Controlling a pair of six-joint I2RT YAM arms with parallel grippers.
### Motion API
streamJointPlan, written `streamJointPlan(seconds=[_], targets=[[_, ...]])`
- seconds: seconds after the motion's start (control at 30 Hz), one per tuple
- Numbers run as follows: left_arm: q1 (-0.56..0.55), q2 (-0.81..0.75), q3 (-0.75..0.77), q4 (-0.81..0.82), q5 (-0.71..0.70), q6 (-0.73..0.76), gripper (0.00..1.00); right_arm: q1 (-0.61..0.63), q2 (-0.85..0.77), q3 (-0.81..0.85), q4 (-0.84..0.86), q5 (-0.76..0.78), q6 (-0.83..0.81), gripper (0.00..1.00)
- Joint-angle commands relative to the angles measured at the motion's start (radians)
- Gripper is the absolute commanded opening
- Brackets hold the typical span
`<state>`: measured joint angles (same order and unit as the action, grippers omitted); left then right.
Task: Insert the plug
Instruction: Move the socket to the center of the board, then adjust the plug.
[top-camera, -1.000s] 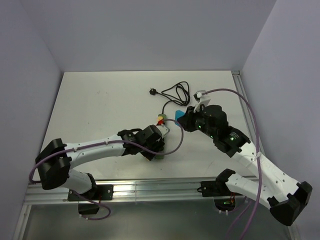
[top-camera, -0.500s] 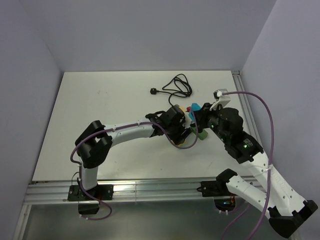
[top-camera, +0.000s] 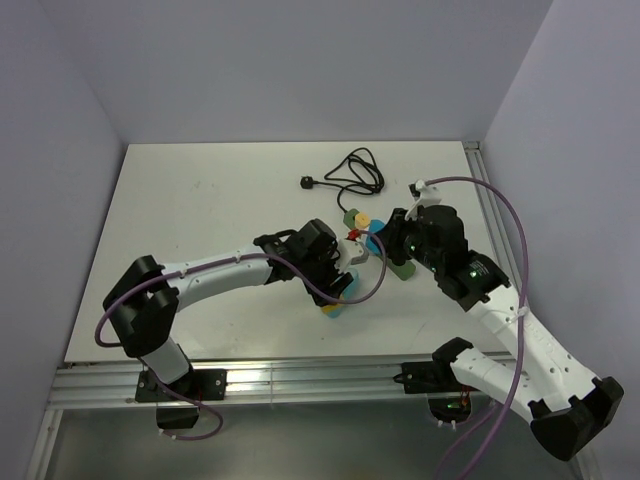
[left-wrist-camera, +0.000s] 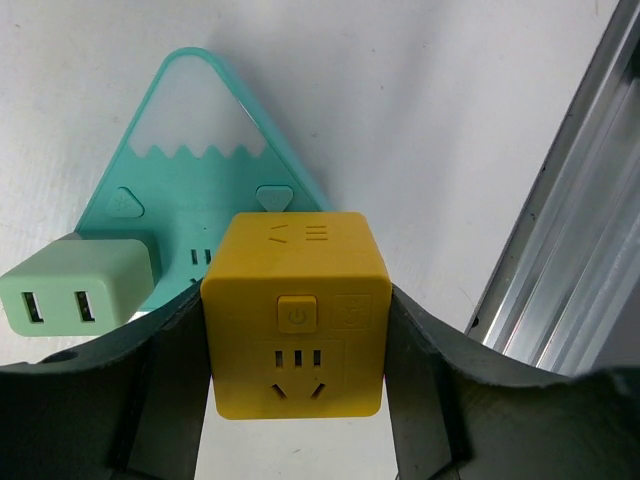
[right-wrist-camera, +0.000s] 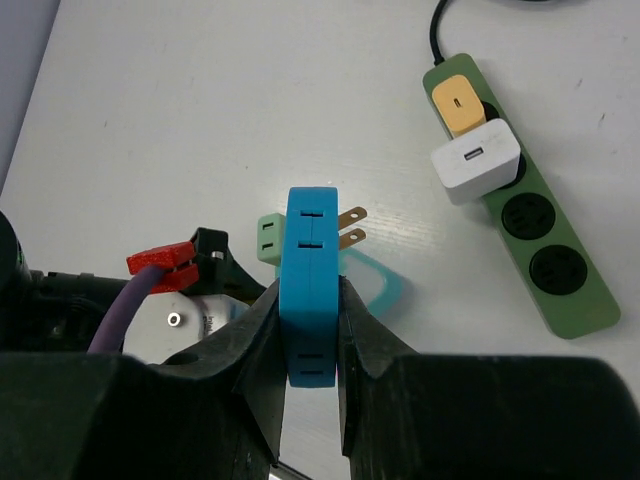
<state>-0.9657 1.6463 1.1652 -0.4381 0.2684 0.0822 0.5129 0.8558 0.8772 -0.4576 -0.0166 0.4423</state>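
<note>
Not in yet: holding the plug (right-wrist-camera: 310, 240), a flat blue one, up off the table in the right gripper (right-wrist-camera: 310, 310), clenched on its broad sides at lower centre of the right wrist frame, both prongs (right-wrist-camera: 348, 228) bare and pointing right. Gripping a yellow cube (left-wrist-camera: 300, 260) in the left gripper (left-wrist-camera: 293, 380) as well, squeezed between both fingers at lower centre of the left wrist frame, socket face and power button toward the camera. Past the cube in that frame, flat on the table: a teal socket (left-wrist-camera: 200, 170) shaped like a mountain, with a mint adapter (left-wrist-camera: 75, 285) stuck in at its left. Over at upper right of the right wrist frame, a green strip (right-wrist-camera: 520, 210) carrying a tan adapter (right-wrist-camera: 458, 100) and a white charger (right-wrist-camera: 475, 165), plus two round outlets free. No telling the target for certain; going by both arms meeting mid-table in the top view, probably the cube or the teal socket. So: pickup done, lining the prongs up with a slot and pushing home left to do. Working on a plain white table (top-camera: 200, 200), matte and evenly lit, black cord (top-camera: 350, 175) coiled toward the far edge, metal rail (left-wrist-camera: 570, 230) along the near edge, pale lilac walls (top-camera: 300, 70) boxing in three sides.
</note>
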Motion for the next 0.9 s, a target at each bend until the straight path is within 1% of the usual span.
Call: streamJointPlan(seconds=[0.0,0.03,0.13,0.2,0.4,0.5,0.57,0.6,0.63,0.67,0.7,0.73,0.77,0.8,0.87], targets=[[-0.004,-0.077,-0.002,0.032,0.048,0.033,0.56,-0.013,-0.020,0.042,-0.006,0.000,0.019,0.00],[-0.002,-0.094,-0.009,0.033,0.048,0.031,0.63,-0.014,-0.021,0.048,-0.015,0.004,0.019,0.00],[0.008,-0.134,-0.036,0.052,0.051,0.024,0.78,-0.019,-0.024,0.049,-0.042,0.015,0.021,0.00],[0.022,-0.154,-0.058,0.071,0.061,0.011,0.99,-0.024,-0.032,0.039,-0.050,0.040,0.027,0.00],[0.053,-0.238,-0.073,0.113,0.089,-0.033,1.00,-0.034,-0.029,0.017,-0.046,0.021,0.035,0.00],[0.076,-0.295,-0.076,0.139,0.088,-0.074,0.99,-0.039,-0.028,0.017,-0.024,-0.060,0.020,0.00],[0.093,-0.351,-0.088,0.188,0.080,-0.133,0.99,-0.039,-0.026,0.014,0.000,-0.159,0.009,0.00],[0.119,-0.374,-0.113,0.217,0.094,-0.183,0.99,-0.039,-0.024,0.016,0.025,-0.205,-0.003,0.00],[0.137,-0.422,-0.131,0.246,0.127,-0.211,0.99,-0.037,-0.023,0.014,0.042,-0.251,-0.013,0.00],[0.184,-0.448,-0.181,0.339,0.168,-0.244,0.99,-0.039,-0.020,0.013,0.072,-0.340,-0.025,0.00],[0.212,-0.476,-0.211,0.390,0.246,-0.324,0.99,-0.040,-0.021,0.005,0.091,-0.382,-0.031,0.00],[0.240,-0.521,-0.240,0.429,0.282,-0.364,1.00,-0.040,-0.023,-0.001,0.112,-0.423,-0.034,0.00],[0.289,-0.542,-0.280,0.526,0.307,-0.399,1.00,-0.040,-0.034,-0.009,0.135,-0.466,-0.031,0.00],[0.309,-0.562,-0.291,0.548,0.345,-0.453,1.00,-0.040,-0.037,-0.018,0.169,-0.524,-0.028,0.00],[0.341,-0.562,-0.291,0.575,0.391,-0.479,0.99,-0.042,-0.041,-0.026,0.209,-0.604,-0.024,0.00]])
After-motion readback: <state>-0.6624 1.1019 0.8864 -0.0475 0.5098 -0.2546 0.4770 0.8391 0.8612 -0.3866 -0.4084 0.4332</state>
